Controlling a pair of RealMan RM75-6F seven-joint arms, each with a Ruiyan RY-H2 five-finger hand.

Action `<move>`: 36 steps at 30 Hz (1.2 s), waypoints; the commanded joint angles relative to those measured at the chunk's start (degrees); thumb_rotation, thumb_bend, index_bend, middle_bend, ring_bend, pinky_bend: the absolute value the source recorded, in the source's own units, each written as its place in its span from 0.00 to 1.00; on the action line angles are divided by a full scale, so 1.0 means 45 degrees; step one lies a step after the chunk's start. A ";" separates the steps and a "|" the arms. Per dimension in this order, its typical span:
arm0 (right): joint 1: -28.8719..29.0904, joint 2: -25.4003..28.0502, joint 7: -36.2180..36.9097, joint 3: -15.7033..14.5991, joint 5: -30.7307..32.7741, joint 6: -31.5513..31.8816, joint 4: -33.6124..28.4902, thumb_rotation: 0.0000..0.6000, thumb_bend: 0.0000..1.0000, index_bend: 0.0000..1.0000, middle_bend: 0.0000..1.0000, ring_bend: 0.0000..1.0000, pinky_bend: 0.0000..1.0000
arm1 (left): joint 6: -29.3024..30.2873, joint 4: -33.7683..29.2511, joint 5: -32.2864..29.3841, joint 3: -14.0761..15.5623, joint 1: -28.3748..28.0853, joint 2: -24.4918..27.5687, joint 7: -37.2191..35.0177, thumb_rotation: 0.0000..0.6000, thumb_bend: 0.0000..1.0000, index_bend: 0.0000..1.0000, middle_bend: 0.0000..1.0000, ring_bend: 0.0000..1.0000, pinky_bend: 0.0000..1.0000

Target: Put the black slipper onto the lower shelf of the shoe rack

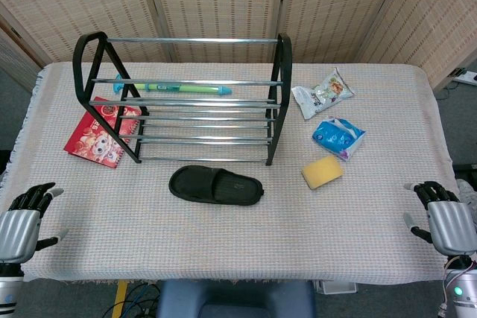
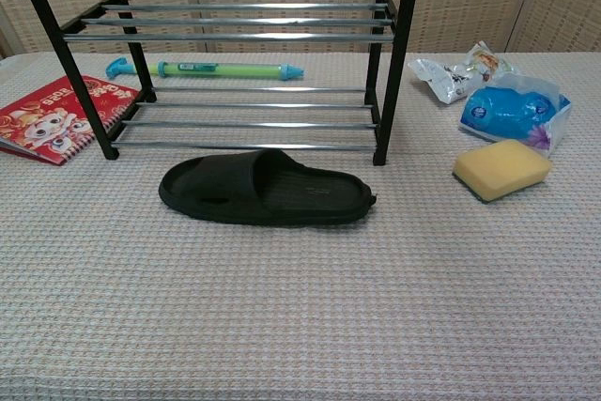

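in front of the shoe rack (image 1: 182, 98), just beside its lower shelf (image 2: 254, 124): the black slipper (image 1: 216, 185), flat on the table (image 1: 246, 243), sole down, long side parallel to the rails, handy for a short lift or slide inward. at the near table corners, well apart from it: left hand (image 1: 21, 221) and right hand (image 1: 446, 217), both empty, fingers loosely apart, likely parked clear before any reach. nothing grasped yet.

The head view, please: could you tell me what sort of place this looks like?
Probably a staged indoor test setup, not a home: a cloth-covered table backed by woven folding screens, with a small shoe rack and black slipper laid out on top.
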 commanded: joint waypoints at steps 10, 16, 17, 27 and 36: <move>-0.0110 -0.0020 0.0169 0.0020 -0.0052 0.0205 0.0178 1.00 0.31 0.26 0.34 0.24 0.34 | -0.0052 -0.0154 0.0082 0.0013 -0.0076 0.0148 0.0187 1.00 0.17 0.30 0.20 0.17 0.26; -0.0119 0.0083 0.0149 0.0130 -0.0117 0.0391 0.0163 1.00 0.31 0.26 0.34 0.24 0.34 | -0.0395 -0.0172 0.0500 -0.0033 -0.0494 0.0324 -0.0006 1.00 0.17 0.34 0.23 0.18 0.29; -0.0109 0.0117 0.0114 0.0150 -0.0137 0.0410 0.0138 1.00 0.31 0.26 0.34 0.24 0.34 | -0.0478 -0.0174 0.0585 -0.0091 -0.0630 0.0349 0.0039 1.00 0.17 0.36 0.25 0.21 0.32; -0.0002 0.0423 -0.0164 0.0307 -0.0198 0.0456 -0.0133 1.00 0.31 0.26 0.34 0.24 0.34 | -0.1663 -0.0429 0.2466 -0.0209 -0.2377 0.0325 0.0011 1.00 0.17 0.42 0.33 0.35 0.56; -0.0029 0.0625 -0.0310 0.0336 -0.0069 0.0437 -0.0333 1.00 0.31 0.26 0.34 0.24 0.34 | -0.3508 -0.0601 0.3921 -0.0092 -0.4481 -0.0143 -0.1142 1.00 0.17 0.43 0.36 0.35 0.56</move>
